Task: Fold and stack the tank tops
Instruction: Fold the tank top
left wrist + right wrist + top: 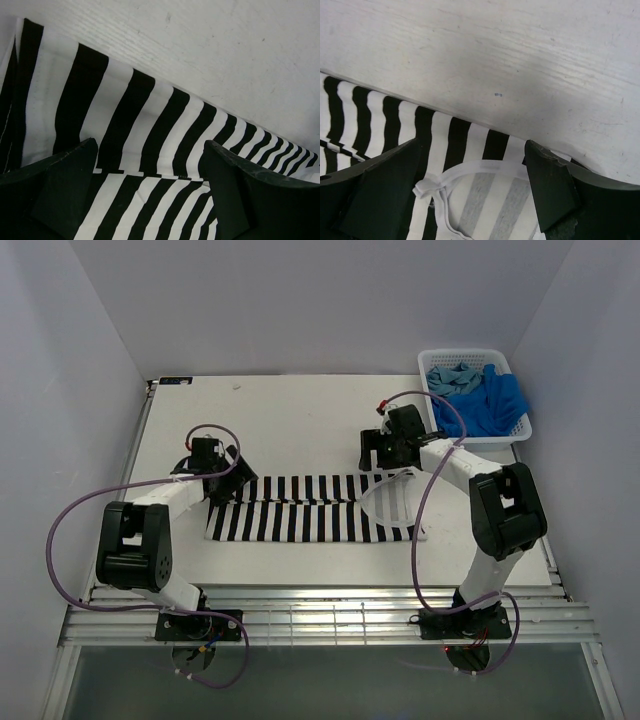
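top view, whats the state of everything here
striped tank top, folded over, lying flat on table
royal blue tank top, crumpled in basket
teal tank top, crumpled in basket
left gripper, open, over striped tank top
right gripper, open, over striped tank top

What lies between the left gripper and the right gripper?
The striped tank top lies flat across that stretch, with the left gripper over one end and the right gripper over the other. The top external view shows this.

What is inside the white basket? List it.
The white lattice basket holds two crumpled garments: a royal blue tank top on its right side, a teal-blue tank top at far left. Anything beneath them is covered.
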Available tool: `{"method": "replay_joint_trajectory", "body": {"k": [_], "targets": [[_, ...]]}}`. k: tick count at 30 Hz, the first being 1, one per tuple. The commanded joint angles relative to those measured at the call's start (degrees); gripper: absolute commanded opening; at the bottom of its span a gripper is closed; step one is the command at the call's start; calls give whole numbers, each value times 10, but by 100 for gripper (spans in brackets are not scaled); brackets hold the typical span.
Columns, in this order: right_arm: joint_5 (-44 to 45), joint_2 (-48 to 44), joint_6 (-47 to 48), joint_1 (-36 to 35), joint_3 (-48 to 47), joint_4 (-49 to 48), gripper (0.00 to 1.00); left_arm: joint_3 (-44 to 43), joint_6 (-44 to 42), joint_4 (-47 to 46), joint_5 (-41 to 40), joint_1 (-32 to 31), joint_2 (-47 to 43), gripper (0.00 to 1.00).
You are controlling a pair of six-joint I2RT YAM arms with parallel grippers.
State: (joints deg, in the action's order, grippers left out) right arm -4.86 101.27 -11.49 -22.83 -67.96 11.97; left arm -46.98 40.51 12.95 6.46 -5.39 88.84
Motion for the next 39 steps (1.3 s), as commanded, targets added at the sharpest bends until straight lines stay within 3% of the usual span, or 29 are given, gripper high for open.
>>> {"method": "replay_joint_trajectory", "body": {"k": [1,15,24,29,33,39], "targets": [[-8,21,-9,13,-9,21,90,17,9,3,-22,1,-6,98],[10,-18,-17,62,95,8,90,20,19,41,-93,1,9,98],[-65,20,13,71,83,-28,90,42,39,76,-72,1,4,98],[-72,84,17,45,2,-16,90,78,120,136,-91,1,-53,98],[-76,161,15,33,-92,2,90,76,207,252,-128,-1,-50,98],[-100,289,21,14,-278,29,90,104,328,314,-80,-40,-55,98]]}}
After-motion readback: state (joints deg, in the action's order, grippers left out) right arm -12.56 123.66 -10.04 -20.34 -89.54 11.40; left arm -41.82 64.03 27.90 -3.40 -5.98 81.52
